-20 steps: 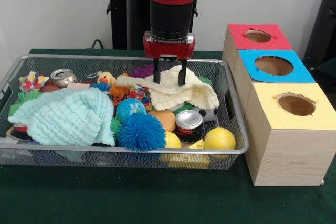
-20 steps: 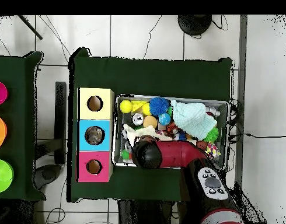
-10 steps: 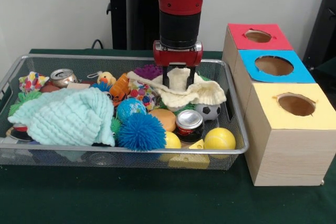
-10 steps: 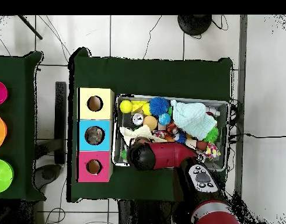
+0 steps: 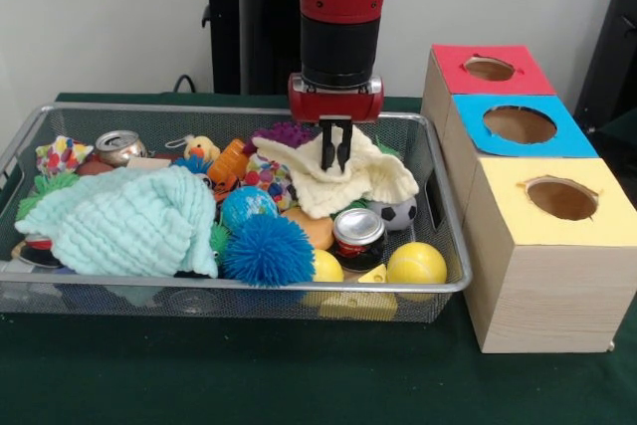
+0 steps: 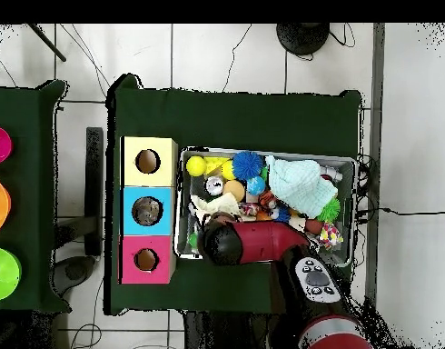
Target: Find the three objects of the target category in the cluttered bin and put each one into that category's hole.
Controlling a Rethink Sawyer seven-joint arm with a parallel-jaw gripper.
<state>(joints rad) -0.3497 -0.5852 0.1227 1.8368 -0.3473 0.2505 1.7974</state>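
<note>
My gripper (image 5: 335, 160) hangs over the right half of the wire bin (image 5: 239, 287), shut on a cream knitted cloth (image 5: 350, 186). The cloth is pinched at its middle and pulled up into a peak, while its edges still lie on the toys below. In the overhead view the arm's wrist (image 6: 221, 244) covers the gripper, and only part of the cream cloth (image 6: 212, 206) shows beside it. Three wooden boxes with holes stand right of the bin: red (image 5: 490, 69), blue (image 5: 520, 124) and yellow (image 5: 560, 198).
A mint cloth (image 5: 124, 221) fills the bin's left half. Around it lie a blue spiky ball (image 5: 267, 249), a yellow ball (image 5: 416, 264), a red can (image 5: 357, 233), a small soccer ball (image 5: 396, 212) and a crushed can (image 5: 119, 146). Something lies inside the blue box's hole (image 6: 147, 212).
The gripper moved right over the cream cloth, came down with its fingers apart, then shut on the cloth and drew it up into a peak.
</note>
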